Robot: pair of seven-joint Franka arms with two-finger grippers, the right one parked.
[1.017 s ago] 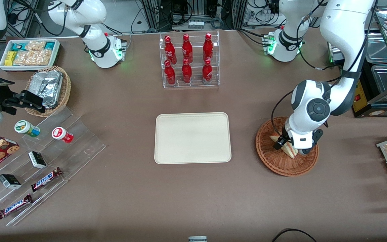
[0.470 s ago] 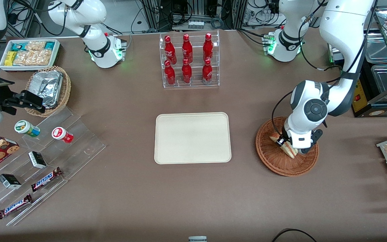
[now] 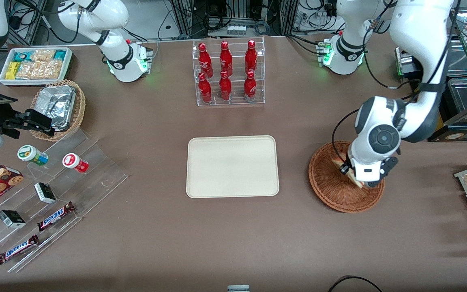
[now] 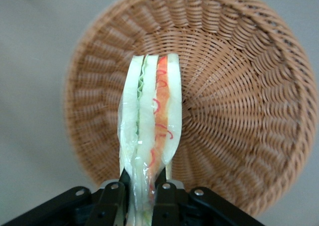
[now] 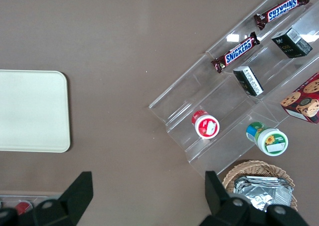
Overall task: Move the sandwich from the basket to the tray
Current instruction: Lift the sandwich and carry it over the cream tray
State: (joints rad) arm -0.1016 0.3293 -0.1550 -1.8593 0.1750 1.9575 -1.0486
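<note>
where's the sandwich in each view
Front view: the sandwich shows only as a sliver beside the gripper, above the basket, toward the working arm's end of the table.
Left wrist view: the sandwich stands on edge, clamped by the gripper, with the basket underneath.
Right wrist view: not in it; the tray and the snack rack show.
Shared landmark: the basket, in the front and left wrist views.

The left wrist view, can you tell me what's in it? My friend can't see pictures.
The gripper pinches a wrapped sandwich between its two black fingers, held up over the round woven basket. The cut edge faces the camera, showing pale bread with green and red filling. The basket looks empty and sits on a plain brown table.
</note>
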